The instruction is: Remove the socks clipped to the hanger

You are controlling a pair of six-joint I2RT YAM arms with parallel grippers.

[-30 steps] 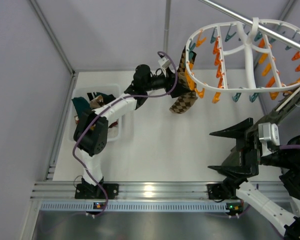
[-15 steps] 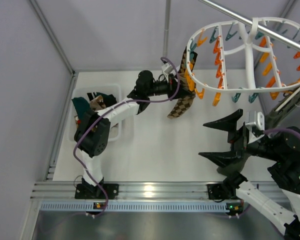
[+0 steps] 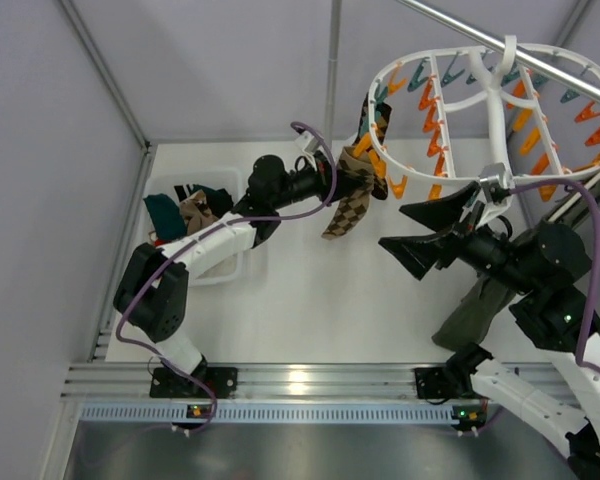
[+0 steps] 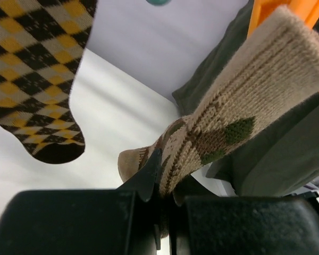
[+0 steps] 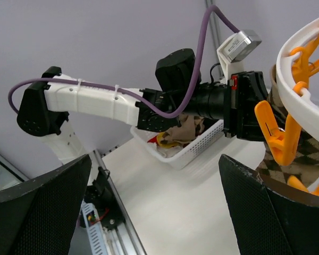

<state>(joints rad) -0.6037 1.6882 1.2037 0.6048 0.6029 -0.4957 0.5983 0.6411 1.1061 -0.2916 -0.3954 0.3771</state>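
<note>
Hanger (image 3: pixel 496 120): I see it on the rail (image 3: pixel 460 28), back right, above the table (image 3: pixel 320 320).
Socks (image 3: pixel 346 208): at its left rim, my left gripper (image 3: pixel 334 179) beside them.
Basket (image 3: pixel 192 174): left, on the table.
Right gripper (image 3: pixel 392 230): before the hanger.

- I see a white basket (image 3: pixel 235 276) at the left side of the table (image 3: pixel 330 310).
- A metal rail (image 3: pixel 460 28) crosses above its far right corner.
- A dark green garment (image 3: pixel 470 315) hangs over its right side.

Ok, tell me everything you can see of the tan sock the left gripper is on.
The tan sock is a chunky beige knit with brown and green diamonds and a ribbed cuff. It runs slanted from an orange clip on its cuff down to the left gripper, shut on its middle.
</note>
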